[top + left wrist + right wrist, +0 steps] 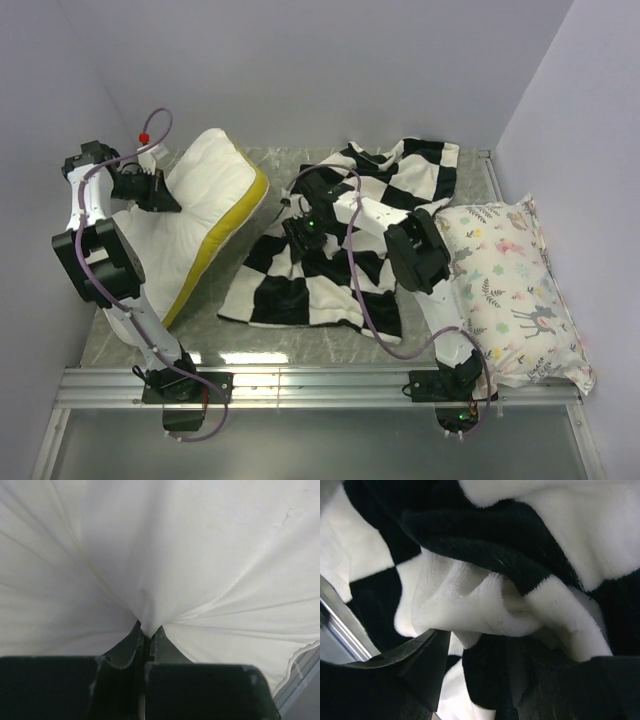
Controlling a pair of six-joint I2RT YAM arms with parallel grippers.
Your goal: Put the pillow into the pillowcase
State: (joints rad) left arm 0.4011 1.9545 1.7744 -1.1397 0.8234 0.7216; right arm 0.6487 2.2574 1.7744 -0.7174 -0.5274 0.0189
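Observation:
The white pillow (pixel 215 195) with its yellow band lies tilted at the left of the table, its far end raised. My left gripper (pixel 168 198) is at its left side. In the left wrist view that gripper (pixel 148 634) is shut, pinching a fold of the pillow's cloth (pixel 175 555), with creases fanning out from the pinch. The black and white checkered pillowcase (pixel 330 270) lies crumpled at the centre. My right gripper (pixel 298 232) is down on its left part. In the right wrist view its jaws (pixel 477 655) are part open at a bunched fold of the pillowcase (pixel 485 535).
A deer-and-plant-print pillow (pixel 510 280) lies along the right side, next to the right arm. Grey walls close in the left, back and right. An aluminium rail (pixel 320 380) with both arm bases runs along the near edge.

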